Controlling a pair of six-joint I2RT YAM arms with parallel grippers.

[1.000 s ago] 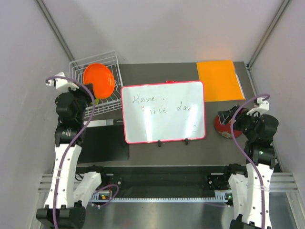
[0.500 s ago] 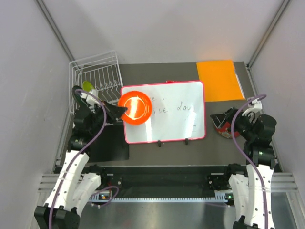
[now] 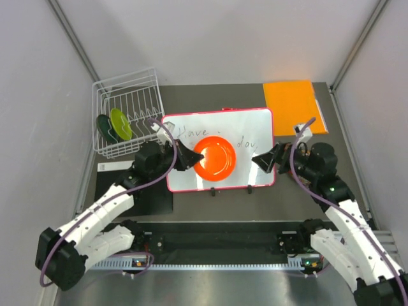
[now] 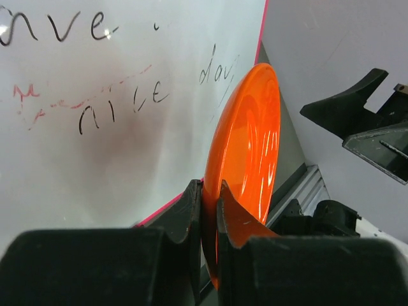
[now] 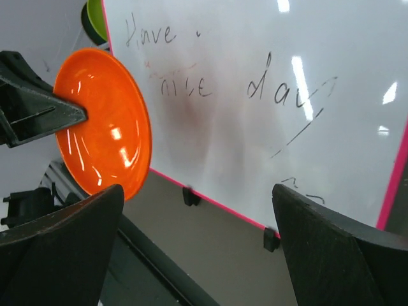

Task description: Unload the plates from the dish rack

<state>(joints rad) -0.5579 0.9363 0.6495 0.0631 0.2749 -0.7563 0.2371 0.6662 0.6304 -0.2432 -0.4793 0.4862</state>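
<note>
My left gripper is shut on the rim of the plain orange plate and holds it above the middle of the whiteboard. In the left wrist view its fingers pinch the plate edge-on. My right gripper is open and empty, just right of the plate, jaws facing it. In the right wrist view the plate sits at the left, beyond my open gripper. The white wire dish rack stands at the back left, holding the lime green plate and the dark green plate upright. The dark red plate is partly in view under my right arm.
The red-framed whiteboard lies in the middle of the table under both grippers. A flat orange sheet lies at the back right. A black mat lies at the front left. Grey walls close in both sides.
My left gripper carried the orange plate from the rack rightward to over the whiteboard. My right arm swung left, away from the dark red plate, toward the orange plate.
</note>
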